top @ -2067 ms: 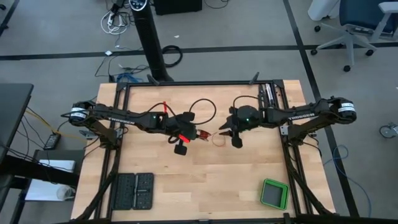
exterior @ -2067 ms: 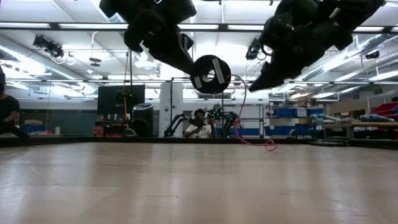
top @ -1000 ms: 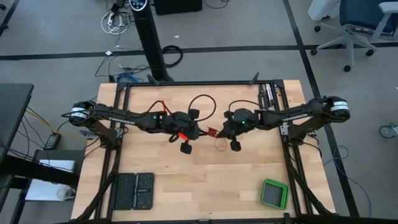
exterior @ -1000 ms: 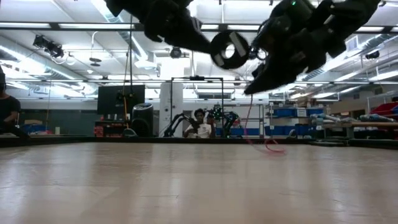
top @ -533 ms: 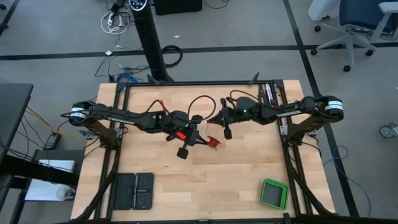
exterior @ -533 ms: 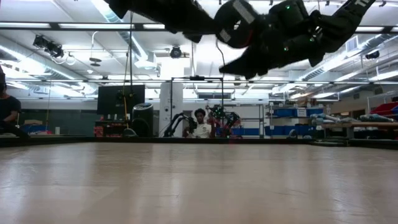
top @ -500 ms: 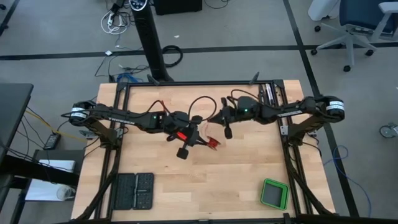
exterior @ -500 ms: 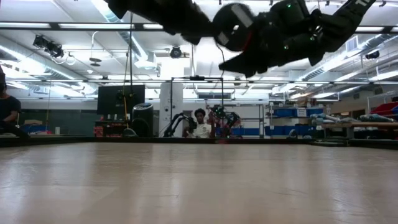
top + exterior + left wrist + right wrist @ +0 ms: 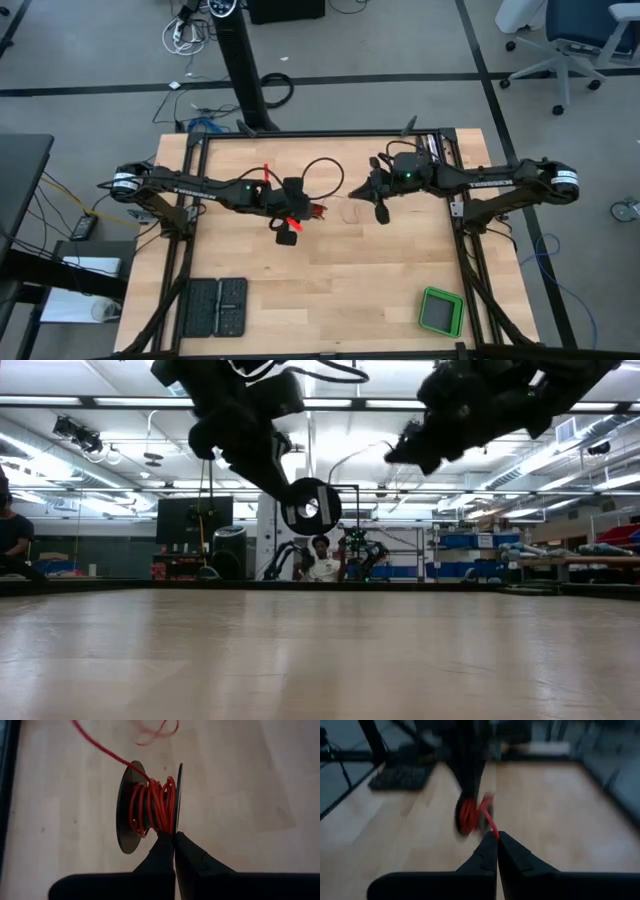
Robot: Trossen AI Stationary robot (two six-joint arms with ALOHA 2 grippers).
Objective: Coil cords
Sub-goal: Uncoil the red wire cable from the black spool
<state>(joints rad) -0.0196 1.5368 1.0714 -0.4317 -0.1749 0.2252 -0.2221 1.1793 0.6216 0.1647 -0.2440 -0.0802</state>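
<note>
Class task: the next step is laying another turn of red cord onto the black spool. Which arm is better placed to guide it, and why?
The right. Its hand pinches the thin red cord leading to the black spool, whose flange the left hand clamps.

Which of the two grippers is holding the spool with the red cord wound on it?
The left gripper: shut on the spool's rim. The right gripper pinches only the loose red cord.

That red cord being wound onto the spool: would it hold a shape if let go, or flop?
Likely floppy: the red cord lies in uneven loops on the black spool, and its free run curls loosely. It probably weighs little, being string-thin. The left pincer grips the spool's rim; the right pincer pinches the cord, so slack might spring off if released.
</note>
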